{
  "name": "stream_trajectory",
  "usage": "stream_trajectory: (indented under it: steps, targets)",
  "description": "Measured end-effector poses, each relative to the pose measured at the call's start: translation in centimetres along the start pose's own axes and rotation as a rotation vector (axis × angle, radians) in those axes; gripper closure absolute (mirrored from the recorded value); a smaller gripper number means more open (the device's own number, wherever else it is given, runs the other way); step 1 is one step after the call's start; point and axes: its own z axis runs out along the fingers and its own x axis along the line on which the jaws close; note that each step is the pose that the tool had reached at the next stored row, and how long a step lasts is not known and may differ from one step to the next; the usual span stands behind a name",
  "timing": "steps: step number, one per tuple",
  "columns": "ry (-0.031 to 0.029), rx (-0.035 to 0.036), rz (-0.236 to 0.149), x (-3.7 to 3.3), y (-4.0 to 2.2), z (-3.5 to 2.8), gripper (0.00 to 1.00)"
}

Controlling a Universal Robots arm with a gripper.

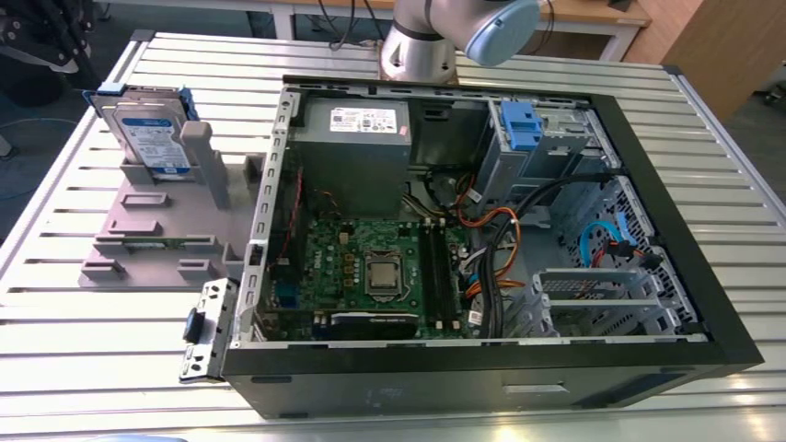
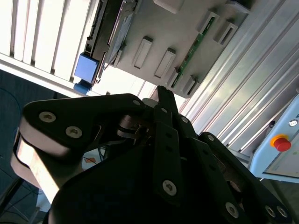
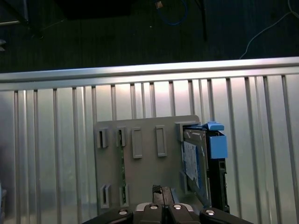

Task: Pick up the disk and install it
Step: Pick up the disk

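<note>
The disk [image 1: 153,138] stands on edge in a grey holder [image 1: 160,221].
The gripper [image 3: 161,189], closed and empty, hangs above the holder, just beside the disk.

Exterior view: bright, even light from overhead. Table [image 1: 50,331] pale with a soft sheen, strongest toward 7 o'clock. Open computer case [image 1: 491,387] holds shade inside, deepest beside the power supply. Soft highlight on the arm joint [image 1: 503,32] at 12 o'clock

First wrist view: white glare band across the table beside its edge; floor [image 3: 117,28] beyond it near black

Second wrist view: hand [image 2: 163,95] a dark backlit mass; table behind it blown out to white in places
</note>
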Motion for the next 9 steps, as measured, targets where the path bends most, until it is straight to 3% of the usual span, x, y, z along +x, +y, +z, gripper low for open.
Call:
stream_trajectory:
  steps: [9]
  targets:
    - [0.0003, -0.0001, -0.006, 0.0, 0.0, 0.0, 0.89]
